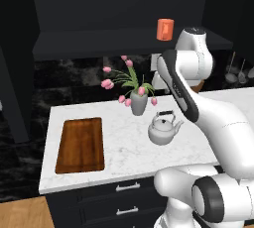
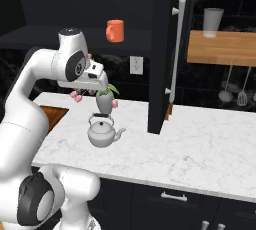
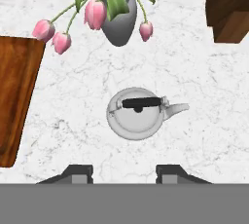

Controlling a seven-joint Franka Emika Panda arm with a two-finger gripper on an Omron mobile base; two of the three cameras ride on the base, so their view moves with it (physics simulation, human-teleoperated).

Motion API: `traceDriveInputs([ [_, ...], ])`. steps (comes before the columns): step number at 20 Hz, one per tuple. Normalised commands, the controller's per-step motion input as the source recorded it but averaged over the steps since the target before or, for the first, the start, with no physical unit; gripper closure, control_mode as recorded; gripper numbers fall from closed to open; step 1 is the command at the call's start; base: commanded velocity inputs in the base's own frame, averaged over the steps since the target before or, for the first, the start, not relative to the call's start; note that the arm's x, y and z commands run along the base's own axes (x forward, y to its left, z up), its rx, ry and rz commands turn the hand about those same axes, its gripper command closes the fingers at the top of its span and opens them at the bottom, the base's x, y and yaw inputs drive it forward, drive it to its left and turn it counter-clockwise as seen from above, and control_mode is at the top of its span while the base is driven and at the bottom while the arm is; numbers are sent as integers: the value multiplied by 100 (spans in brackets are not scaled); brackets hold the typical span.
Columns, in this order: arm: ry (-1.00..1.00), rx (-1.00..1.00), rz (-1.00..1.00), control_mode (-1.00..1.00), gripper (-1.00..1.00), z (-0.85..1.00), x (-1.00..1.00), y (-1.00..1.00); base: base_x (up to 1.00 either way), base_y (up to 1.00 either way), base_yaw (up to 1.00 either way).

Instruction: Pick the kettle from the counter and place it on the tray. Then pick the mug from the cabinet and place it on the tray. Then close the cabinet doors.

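The fingers [image 3: 124, 172] stand spread with a bare gap between the two dark tips, holding and touching nothing. In the hand view they look straight down on the white marble bench [image 3: 194, 101], with the kettle [image 3: 135, 113] just ahead of the tips and clear of them.

The kettle sits upright on the bench [image 1: 124, 147], its dark handle arched over the lid and its short spout pointing toward the right end of the slab in the right base view. Just behind it stands a grey vase [image 1: 139, 103] of pink tulips — close to the kettle [image 1: 162, 128] but apart from it, some blooms drooping over the marble.

The tray [image 1: 81, 144] lies flat near the bench's left end, well apart from the kettle, with nothing on its reddish-brown board. In the hand view one long edge of the tray [image 3: 14, 96] runs along the left side.

The cabinet [image 1: 89, 41] is open — the orange mug [image 1: 165, 28] stands upright on its dark shelf, above and behind the kettle. In the right base view the mug [image 2: 114, 30] faces its handle left, and one cabinet door [image 2: 162, 54] stands swung out over the bench [image 2: 200, 144], its silver bar handle vertical.
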Motion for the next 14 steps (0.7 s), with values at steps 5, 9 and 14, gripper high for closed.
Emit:
traceDriveInputs([
  [5, 0, 0, 0, -100, -100, -1, -4, 0, 0, 0, 0],
  [9, 0, 0, 0, -100, -100, -14, -21, -4, 0, 0, 0],
  [14, 6, 0, -2, -100, -100, -24, -34, -3, 0, 0, 0],
])
